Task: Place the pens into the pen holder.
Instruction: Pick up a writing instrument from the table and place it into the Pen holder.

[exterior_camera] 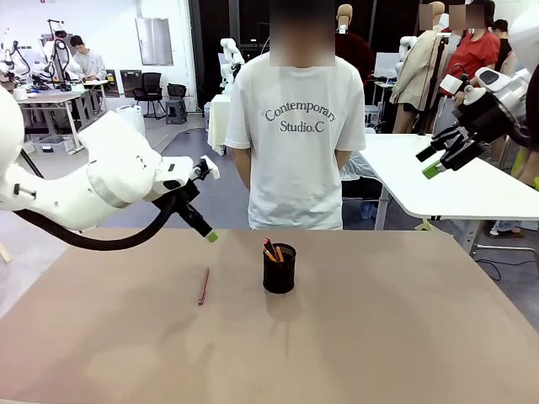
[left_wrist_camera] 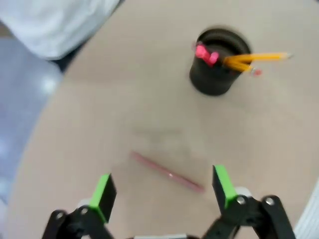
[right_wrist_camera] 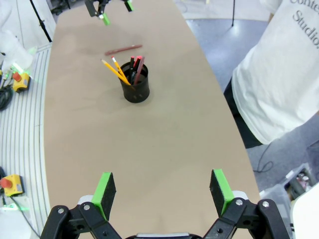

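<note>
Reddish-brown thin pen (exterior_camera: 203,286): the only one left out, flat on tan table (exterior_camera: 379,337), left of centre, midway between near and far edges.
Black mesh cup (exterior_camera: 279,269): near the pen but apart; yellow and pink pens (left_wrist_camera: 249,59) already inside.
Left claw (left_wrist_camera: 162,186): wide open, empty, above loose pen, not touching.
Right claw (right_wrist_camera: 162,189): wide open, empty, raised well off right.

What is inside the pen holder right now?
Yellow pencils and a pinkish-red pen stick out of the pen holder. Its wall hides their lower ends and the bottom.
</note>
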Controlling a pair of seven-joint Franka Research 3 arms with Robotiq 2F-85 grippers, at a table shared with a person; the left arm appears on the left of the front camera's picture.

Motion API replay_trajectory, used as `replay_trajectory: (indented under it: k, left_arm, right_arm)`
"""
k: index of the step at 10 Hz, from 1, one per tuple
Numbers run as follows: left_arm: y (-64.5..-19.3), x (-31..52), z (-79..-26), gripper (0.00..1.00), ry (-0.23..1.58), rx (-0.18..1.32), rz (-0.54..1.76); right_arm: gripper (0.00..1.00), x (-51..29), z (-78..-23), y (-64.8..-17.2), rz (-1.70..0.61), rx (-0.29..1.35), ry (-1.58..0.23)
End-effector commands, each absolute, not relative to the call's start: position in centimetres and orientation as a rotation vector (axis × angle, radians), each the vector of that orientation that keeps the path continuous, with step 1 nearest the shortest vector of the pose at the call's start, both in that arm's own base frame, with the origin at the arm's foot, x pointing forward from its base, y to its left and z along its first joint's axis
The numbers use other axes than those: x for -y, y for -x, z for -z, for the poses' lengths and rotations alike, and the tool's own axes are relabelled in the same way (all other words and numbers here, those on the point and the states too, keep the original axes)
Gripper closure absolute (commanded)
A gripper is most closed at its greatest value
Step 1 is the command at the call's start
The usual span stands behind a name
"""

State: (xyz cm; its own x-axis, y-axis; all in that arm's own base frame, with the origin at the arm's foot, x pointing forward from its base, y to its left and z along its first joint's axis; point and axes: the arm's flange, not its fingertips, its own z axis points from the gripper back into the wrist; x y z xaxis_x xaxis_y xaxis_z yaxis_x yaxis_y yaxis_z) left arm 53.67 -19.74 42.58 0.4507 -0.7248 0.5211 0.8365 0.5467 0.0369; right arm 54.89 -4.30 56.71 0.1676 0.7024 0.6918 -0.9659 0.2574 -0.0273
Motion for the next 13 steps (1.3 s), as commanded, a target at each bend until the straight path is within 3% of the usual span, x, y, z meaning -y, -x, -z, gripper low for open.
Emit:
replay_trajectory:
  k: [1,9,13]
  left_arm:
    - [-53.6,21.3,-43.3,0.00,0.179,0.425,0.966]
    - [-53.6,20.2,-42.3,0.00,0.189,0.455,0.954]
    - [-54.3,23.4,-42.3,0.00,-0.049,0.207,0.571]
  right_arm:
    - [0.00,4.3,-57.0,-54.8,-1.257,0.660,-0.474]
    - [0.00,4.3,-57.0,-54.8,-1.257,0.660,-0.474]
    - [0.00,4.3,-57.0,-54.8,-1.257,0.660,-0.474]
